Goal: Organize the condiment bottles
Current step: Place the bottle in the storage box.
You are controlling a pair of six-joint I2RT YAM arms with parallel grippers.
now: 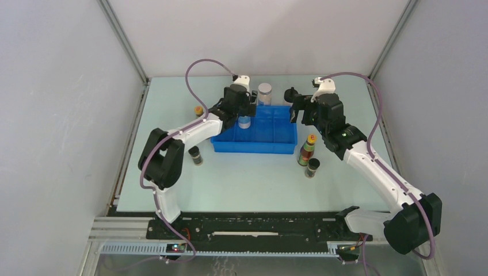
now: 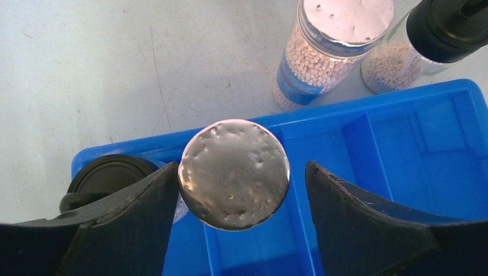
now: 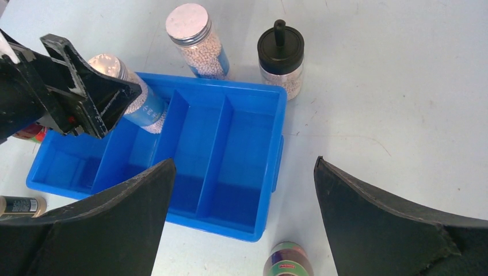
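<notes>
Top view, left side: left orange-capped bottle (image 1: 198,110) stands on the table (image 1: 241,184), just off the blue tray's (image 1: 253,148) left rear corner. Left short dark bottle (image 1: 195,155) sits nearer, off the front-left corner.

Left gripper (image 2: 240,168) hangs over the tray's left rear. Jaws apart, straddling the silver lid of the clear tray bottle (image 3: 147,109). One finger (image 2: 132,213) is right at the lid's edge; the other shows a clear gap, so no clamp. That bottle is in the second compartment from the left, against the far wall. A black cap (image 2: 106,175) shows just left of it, partly behind the finger; cannot tell which bottle.

Behind the tray: rear clear bottle (image 1: 265,92), then knob-capped bottle (image 1: 290,95), side by side on the table.

Right gripper (image 3: 244,163) hovers over the tray's right end, jaws wide apart, nothing between them.

Right of the tray's front corner: right orange-capped bottle (image 1: 309,146), with right short dark bottle (image 1: 312,167) just in front.
</notes>
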